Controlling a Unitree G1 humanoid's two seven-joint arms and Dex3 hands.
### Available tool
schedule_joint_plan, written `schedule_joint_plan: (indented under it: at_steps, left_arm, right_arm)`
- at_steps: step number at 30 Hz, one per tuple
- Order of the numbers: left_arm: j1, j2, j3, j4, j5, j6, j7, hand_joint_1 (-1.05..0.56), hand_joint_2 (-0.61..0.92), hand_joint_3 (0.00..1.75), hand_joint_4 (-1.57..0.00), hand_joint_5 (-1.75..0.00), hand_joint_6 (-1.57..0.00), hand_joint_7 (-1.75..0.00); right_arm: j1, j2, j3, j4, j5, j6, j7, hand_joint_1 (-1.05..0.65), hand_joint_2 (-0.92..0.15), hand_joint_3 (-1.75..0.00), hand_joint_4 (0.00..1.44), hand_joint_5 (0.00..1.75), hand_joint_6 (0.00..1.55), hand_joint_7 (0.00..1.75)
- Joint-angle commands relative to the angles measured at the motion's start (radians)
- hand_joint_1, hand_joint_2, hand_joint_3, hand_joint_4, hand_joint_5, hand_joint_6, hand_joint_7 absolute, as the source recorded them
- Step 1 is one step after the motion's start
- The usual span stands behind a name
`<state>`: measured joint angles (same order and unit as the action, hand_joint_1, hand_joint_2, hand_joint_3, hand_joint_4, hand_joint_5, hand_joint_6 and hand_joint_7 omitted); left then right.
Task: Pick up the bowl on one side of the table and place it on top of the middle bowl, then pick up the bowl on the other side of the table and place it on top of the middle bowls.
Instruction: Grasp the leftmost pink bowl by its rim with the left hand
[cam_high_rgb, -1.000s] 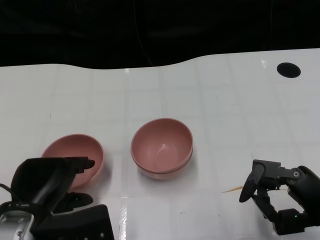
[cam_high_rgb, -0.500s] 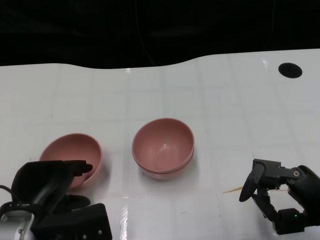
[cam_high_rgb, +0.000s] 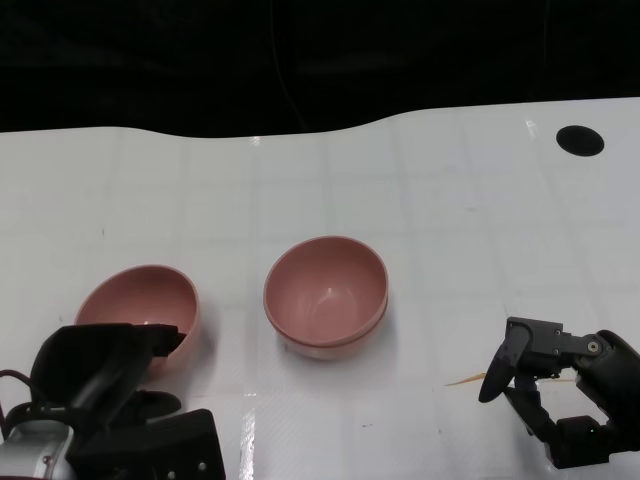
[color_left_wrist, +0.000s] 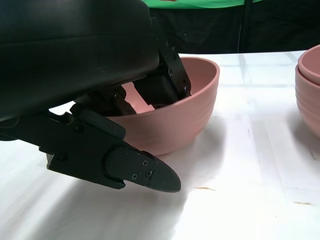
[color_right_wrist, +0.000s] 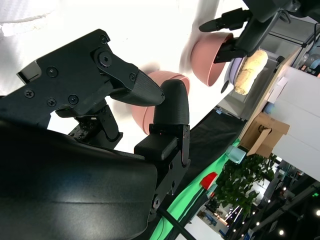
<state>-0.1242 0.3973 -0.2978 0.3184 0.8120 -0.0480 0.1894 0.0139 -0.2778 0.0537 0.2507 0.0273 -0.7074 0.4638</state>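
Left hand (cam_high_rgb: 100, 385) fingers (color_left_wrist: 172, 70) inside side bowl (cam_high_rgb: 145, 300), open around rim.

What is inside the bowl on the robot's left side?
Fingers of the left hand reach over the rim into the left bowl; nothing else shows, though they cover part of its floor.

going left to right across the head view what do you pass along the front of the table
left hand → side bowl → stacked middle bowls → right hand
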Motion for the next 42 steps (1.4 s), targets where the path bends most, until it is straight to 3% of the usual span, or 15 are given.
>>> schedule_joint_plan:
  at_steps: [1, 7, 12, 13, 14, 15, 16, 17, 18, 20, 22, 32, 36, 42]
  left_arm:
    - [-0.014, 0.022, -0.006, 0.009, -0.002, 0.0, 0.001, -0.44, 0.92, 0.02, -0.88, -0.02, -0.91, -0.03]
    - [-0.02, 0.024, -0.007, 0.024, -0.013, -0.023, 0.006, -0.32, 0.92, 0.09, -0.96, -0.04, -0.99, -0.04]
    - [-0.021, 0.016, 0.002, 0.031, -0.038, -0.041, 0.008, -0.13, 0.92, 0.12, -1.17, -0.11, -1.21, -0.1]
    - [-0.021, 0.015, 0.003, 0.033, -0.044, -0.043, 0.008, -0.11, 0.92, 0.14, -1.15, -0.32, -1.25, -0.1]
    - [-0.022, 0.013, 0.003, 0.041, -0.05, -0.053, 0.023, -0.09, 0.92, 0.17, -0.99, -0.8, -1.3, -0.11]
    - [-0.023, 0.01, 0.004, 0.049, -0.055, -0.059, 0.036, -0.08, 0.92, 0.21, -0.84, -1.25, -1.19, -0.45]
    - [-0.024, 0.007, 0.004, 0.054, -0.059, -0.062, 0.045, -0.08, 0.92, 0.24, -0.76, -1.49, -0.93, -0.99]
    - [-0.024, 0.006, 0.005, 0.057, -0.061, -0.064, 0.051, -0.07, 0.92, 0.26, -0.71, -1.64, -0.74, -1.4]
    - [-0.024, 0.003, 0.008, 0.061, -0.072, -0.07, 0.053, -0.07, 0.92, 0.27, -0.69, -1.69, -0.67, -1.53]
    - [-0.023, -0.003, 0.014, 0.066, -0.093, -0.08, 0.052, -0.09, 0.92, 0.36, -0.68, -1.74, -0.56, -1.7]
    - [-0.024, -0.005, 0.017, 0.076, -0.109, -0.095, 0.058, -0.09, 0.92, 0.39, -0.69, -1.74, -0.54, -1.73]
    - [-0.018, 0.005, 0.027, 0.044, -0.16, -0.104, 0.031, -0.09, 0.9, 0.46, -0.73, -1.75, -0.53, -1.75]
    - [-0.013, 0.013, 0.033, 0.014, -0.172, -0.105, 0.016, -0.06, 0.78, 0.68, -0.71, -1.75, -0.52, -1.75]
    - [-0.003, 0.041, 0.054, -0.06, -0.181, -0.101, -0.03, -0.06, 0.75, 0.73, -0.7, -1.75, -0.52, -1.75]
  right_arm:
    - [0.009, -0.015, -0.003, -0.014, 0.011, 0.007, 0.0, -0.15, -0.59, -1.1, 0.9, 1.75, 0.69, 1.71]
    - [0.01, -0.015, -0.003, -0.015, 0.008, 0.006, -0.001, -0.15, -0.59, -1.09, 0.9, 1.75, 0.69, 1.71]
    - [0.01, -0.015, -0.004, -0.018, 0.003, 0.0, -0.006, -0.14, -0.59, -1.1, 0.89, 1.75, 0.69, 1.71]
    - [0.01, -0.015, -0.004, -0.018, 0.002, 0.0, -0.007, -0.14, -0.59, -1.1, 0.89, 1.75, 0.69, 1.71]
    - [0.01, -0.015, -0.004, -0.018, 0.004, 0.0, -0.005, -0.14, -0.59, -1.1, 0.89, 1.75, 0.69, 1.71]
    - [0.009, -0.015, -0.004, -0.017, 0.005, 0.0, -0.004, -0.14, -0.59, -1.1, 0.89, 1.75, 0.69, 1.71]
    - [0.009, -0.016, -0.004, -0.017, 0.005, 0.0, -0.004, -0.14, -0.59, -1.1, 0.9, 1.75, 0.69, 1.72]
    - [0.008, -0.016, -0.004, -0.016, 0.005, -0.001, -0.004, -0.14, -0.59, -1.1, 0.9, 1.75, 0.68, 1.72]
    - [0.009, -0.016, -0.004, -0.017, 0.004, 0.001, -0.004, -0.14, -0.59, -1.11, 0.9, 1.75, 0.68, 1.72]
    - [0.01, -0.017, -0.005, -0.019, 0.002, 0.005, -0.005, -0.14, -0.58, -1.12, 0.89, 1.75, 0.68, 1.71]
    - [0.01, -0.019, -0.005, -0.019, 0.002, 0.005, -0.004, -0.13, -0.58, -1.12, 0.89, 1.75, 0.68, 1.71]
    - [0.006, -0.016, -0.004, -0.012, 0.009, 0.002, -0.001, -0.13, -0.57, -1.12, 0.89, 1.75, 0.69, 1.71]
    - [0.003, -0.018, -0.006, -0.007, -0.002, -0.004, -0.007, -0.14, -0.56, -1.14, 0.89, 1.75, 0.69, 1.71]
    - [-0.002, -0.014, -0.005, 0.013, 0.007, -0.006, -0.002, -0.14, -0.56, -1.15, 0.89, 1.75, 0.69, 1.71]
